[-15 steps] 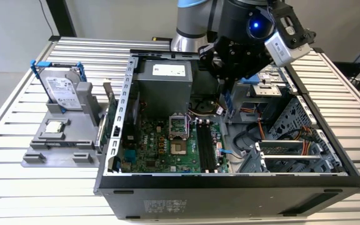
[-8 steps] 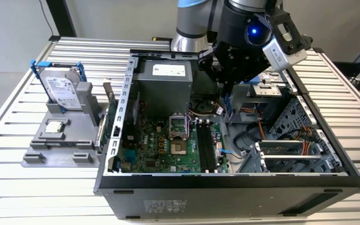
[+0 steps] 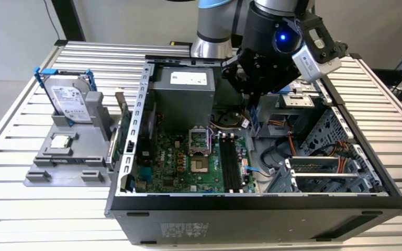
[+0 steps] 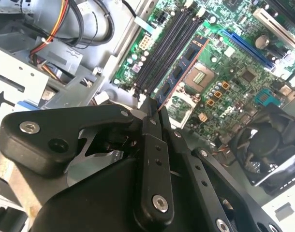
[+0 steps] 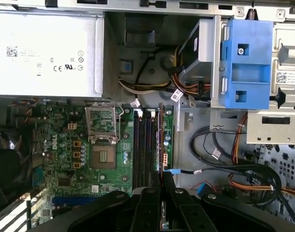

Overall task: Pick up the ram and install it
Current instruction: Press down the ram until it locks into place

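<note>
My gripper (image 3: 252, 102) hangs over the open computer case, shut on the ram (image 4: 182, 72). The ram is a thin board with black chips, reaching out from the fingertips (image 4: 148, 112) toward the motherboard. In the first wrist view the ram (image 5: 160, 140) shows edge-on, running lengthwise beside the black memory slots (image 5: 142, 145), about level with the slot on the drive-bay side. Whether it touches a slot I cannot tell. In the exterior view the slots (image 3: 230, 159) lie below the gripper, toward the case's front edge.
The grey power supply (image 3: 183, 89) sits at the back of the case. A blue drive bracket (image 5: 246, 63) and loose cables (image 5: 225, 169) crowd the drive-bay side. The open processor socket (image 5: 103, 154) is beside the slots. Outside the case, a grey stand holds a hard drive (image 3: 71, 99).
</note>
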You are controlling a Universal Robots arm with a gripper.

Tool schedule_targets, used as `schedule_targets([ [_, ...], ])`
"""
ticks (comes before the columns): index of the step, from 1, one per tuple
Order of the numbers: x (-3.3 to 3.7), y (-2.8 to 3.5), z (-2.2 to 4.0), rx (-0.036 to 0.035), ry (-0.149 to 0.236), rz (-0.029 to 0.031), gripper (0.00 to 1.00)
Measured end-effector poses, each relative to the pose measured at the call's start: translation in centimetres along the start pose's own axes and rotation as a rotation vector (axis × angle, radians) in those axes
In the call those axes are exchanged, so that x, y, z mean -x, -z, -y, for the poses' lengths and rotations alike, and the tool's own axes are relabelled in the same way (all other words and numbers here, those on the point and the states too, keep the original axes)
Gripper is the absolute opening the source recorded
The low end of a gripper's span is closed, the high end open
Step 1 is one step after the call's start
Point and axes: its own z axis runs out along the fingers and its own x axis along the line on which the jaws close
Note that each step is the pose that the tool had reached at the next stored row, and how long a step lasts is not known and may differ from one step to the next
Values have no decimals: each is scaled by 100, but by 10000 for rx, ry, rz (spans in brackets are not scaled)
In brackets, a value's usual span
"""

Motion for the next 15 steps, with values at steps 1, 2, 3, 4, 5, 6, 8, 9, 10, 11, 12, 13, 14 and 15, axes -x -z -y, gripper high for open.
schedule_targets([
  [1,0,-17,-8,-9,0,-1,0],
  [2,1,-37,-12,-15,1,0,0],
  [3,1,-55,-14,-15,1,1,0],
  [4,1,-72,-16,-19,1,0,0],
  [5,1,-91,-17,-18,0,0,0],
  [6,0,-109,-17,-20,0,0,0],
  [8,-1,-143,-17,-28,-3,12,0],
  [9,-2,-155,-17,-28,-2,11,0],
  [10,-2,-163,-17,-27,-2,12,0],
  [11,-2,-172,-17,-26,-2,13,0],
  [12,-3,-189,-17,-27,-3,12,0],
  [13,-4,-208,-16,-27,-8,12,0],
  [14,-4,-227,-16,-30,-8,12,0],
  [15,-5,-244,-16,-31,-8,12,0],
])
